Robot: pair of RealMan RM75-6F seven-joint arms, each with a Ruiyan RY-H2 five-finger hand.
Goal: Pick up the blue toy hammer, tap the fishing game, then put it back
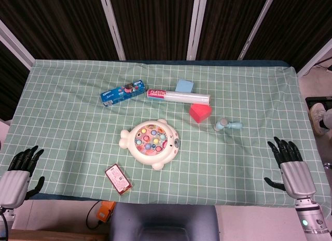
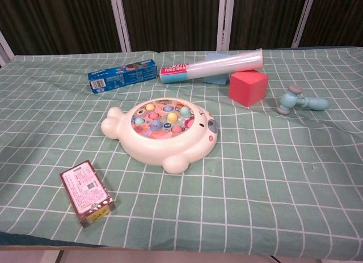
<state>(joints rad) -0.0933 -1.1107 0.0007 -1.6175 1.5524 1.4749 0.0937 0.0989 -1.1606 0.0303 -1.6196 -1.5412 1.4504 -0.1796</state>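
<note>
The blue toy hammer (image 1: pixel 228 125) (image 2: pixel 300 101) lies on the green checked cloth, right of centre, handle pointing right. The cream fish-shaped fishing game (image 1: pixel 150 143) (image 2: pixel 163 132) sits mid-table with coloured fish in its round dish. My right hand (image 1: pixel 291 166) hovers at the table's near right edge, fingers spread, holding nothing, well right of and nearer than the hammer. At the near left corner my left hand (image 1: pixel 18 172) hangs off the edge, fingers apart and empty. Neither hand shows in the chest view.
A red cube (image 1: pixel 199 113) (image 2: pixel 248 86) stands just left of the hammer. Behind it lie a plastic wrap roll (image 1: pixel 179 96) (image 2: pixel 212 66), a light blue block (image 1: pixel 184 85) and a blue Oreo biscuit box (image 1: pixel 122 92) (image 2: pixel 122 75). A red card pack (image 1: pixel 118 179) (image 2: pixel 88 192) lies near left.
</note>
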